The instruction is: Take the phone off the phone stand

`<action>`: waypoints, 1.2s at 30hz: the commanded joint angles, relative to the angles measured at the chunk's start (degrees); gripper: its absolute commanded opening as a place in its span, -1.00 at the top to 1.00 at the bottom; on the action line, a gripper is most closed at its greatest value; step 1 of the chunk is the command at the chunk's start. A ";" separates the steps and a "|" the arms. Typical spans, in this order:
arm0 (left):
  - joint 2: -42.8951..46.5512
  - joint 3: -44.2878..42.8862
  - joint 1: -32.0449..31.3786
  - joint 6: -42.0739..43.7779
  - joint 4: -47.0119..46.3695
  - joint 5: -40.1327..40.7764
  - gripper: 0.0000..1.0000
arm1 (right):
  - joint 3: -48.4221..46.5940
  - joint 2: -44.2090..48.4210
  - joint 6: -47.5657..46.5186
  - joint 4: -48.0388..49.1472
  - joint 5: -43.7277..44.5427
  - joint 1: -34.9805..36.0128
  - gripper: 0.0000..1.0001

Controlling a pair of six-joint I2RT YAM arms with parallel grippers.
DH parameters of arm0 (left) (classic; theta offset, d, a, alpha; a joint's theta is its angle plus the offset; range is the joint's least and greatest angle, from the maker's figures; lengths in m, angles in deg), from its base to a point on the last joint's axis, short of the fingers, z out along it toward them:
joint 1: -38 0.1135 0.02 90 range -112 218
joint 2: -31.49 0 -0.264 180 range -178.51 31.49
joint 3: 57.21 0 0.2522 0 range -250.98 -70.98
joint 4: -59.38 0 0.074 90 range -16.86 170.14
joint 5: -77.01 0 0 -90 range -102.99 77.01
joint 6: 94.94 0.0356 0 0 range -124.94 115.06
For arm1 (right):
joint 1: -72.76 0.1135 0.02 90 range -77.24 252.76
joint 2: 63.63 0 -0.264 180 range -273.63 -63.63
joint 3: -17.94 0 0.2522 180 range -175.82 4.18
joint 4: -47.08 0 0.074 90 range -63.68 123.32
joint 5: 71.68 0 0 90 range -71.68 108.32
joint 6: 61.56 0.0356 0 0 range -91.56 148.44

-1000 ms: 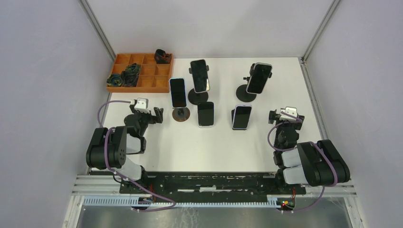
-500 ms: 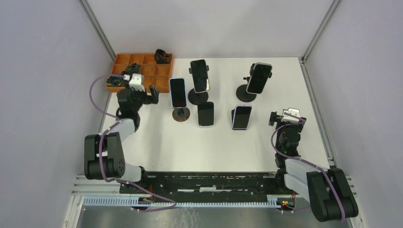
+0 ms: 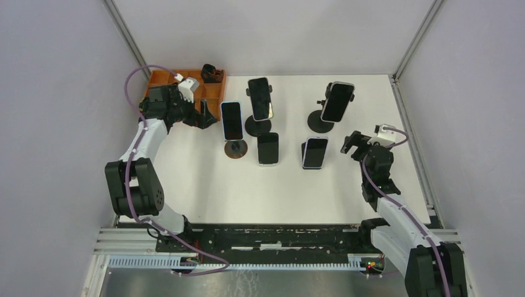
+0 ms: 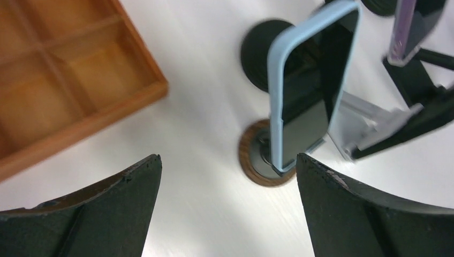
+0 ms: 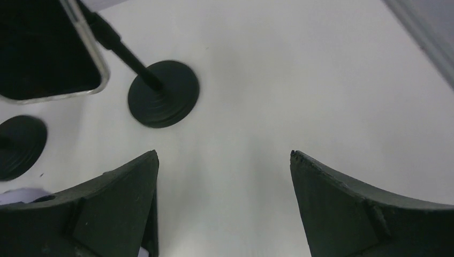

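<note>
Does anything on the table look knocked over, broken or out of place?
Nothing stands out. The blue-cased phone and the other four sit propped on stands, the wooden tray lies flat, and the left gripper and right gripper hang open.

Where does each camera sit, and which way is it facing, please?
Top external: above, behind the arms, looking down at the white table; left gripper and right gripper show.
Left wrist: on that wrist, facing the light-blue-cased phone on its round brown stand and orange wooden tray; own dark fingers show.
Right wrist: on that wrist, facing down at a round black stand base; own fingers show.
Shared: top and left wrist both show that phone.
</note>
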 commanded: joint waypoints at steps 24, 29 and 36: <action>-21.96 -10.73 -4.26 10.13 10.35 -23.31 -0.92 | -8.66 7.32 -0.32 -15.07 -25.96 6.32 -0.96; -23.87 -12.30 -4.31 13.56 12.88 -26.94 -0.57 | -10.12 6.25 -0.23 -13.74 -29.16 8.18 -0.96; -28.85 -19.06 -4.29 22.90 25.15 -30.77 -0.03 | -12.77 3.34 -0.45 -13.11 -30.31 11.77 -0.96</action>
